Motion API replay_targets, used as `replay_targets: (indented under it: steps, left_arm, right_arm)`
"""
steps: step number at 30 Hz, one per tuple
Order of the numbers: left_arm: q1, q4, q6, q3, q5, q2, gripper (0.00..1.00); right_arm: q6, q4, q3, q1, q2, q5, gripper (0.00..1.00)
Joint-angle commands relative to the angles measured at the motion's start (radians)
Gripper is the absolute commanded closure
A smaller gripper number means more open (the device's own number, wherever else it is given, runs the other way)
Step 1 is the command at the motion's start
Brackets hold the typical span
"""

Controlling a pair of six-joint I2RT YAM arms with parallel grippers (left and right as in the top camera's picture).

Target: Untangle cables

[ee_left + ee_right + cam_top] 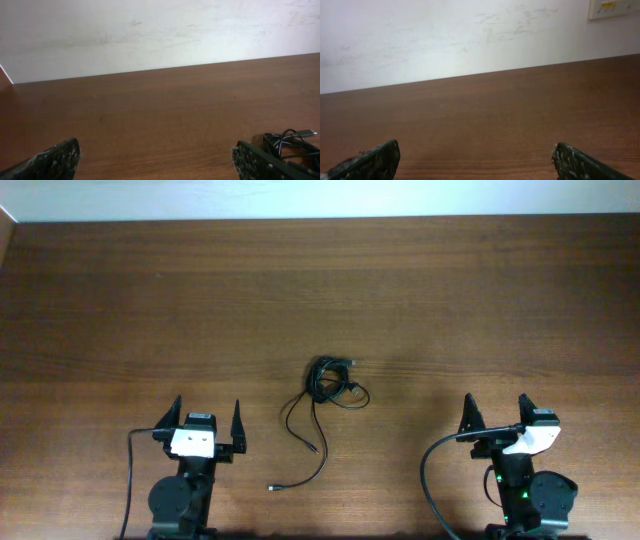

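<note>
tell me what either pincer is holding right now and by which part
Nothing is held. The left pincer and right pincer are both open, apart from the cables.

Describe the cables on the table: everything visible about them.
The cables are thin black cords bunched in a small knot near the middle of the wooden table. Two loose strands trail toward the near edge, the longer ending in a small plug. They lie flat, and nothing but the table touches them.
</note>
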State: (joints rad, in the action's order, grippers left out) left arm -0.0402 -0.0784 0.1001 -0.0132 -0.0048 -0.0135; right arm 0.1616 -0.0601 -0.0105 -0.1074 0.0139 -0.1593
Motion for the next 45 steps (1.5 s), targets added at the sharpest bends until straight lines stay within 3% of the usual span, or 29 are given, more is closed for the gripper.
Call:
replay_targets:
  steps: [1, 45]
  left_arm:
    - [-0.005, -0.005, -0.013, 0.004, -0.011, 0.008, 0.01]
    - [-0.005, -0.004, 0.025, 0.004, -0.018, 0.008, 0.01]
  right_arm:
    - [0.012, -0.004, 0.005, 0.009, -0.001, -0.021, 0.02]
    - [0.012, -0.004, 0.005, 0.009, -0.001, -0.021, 0.02]
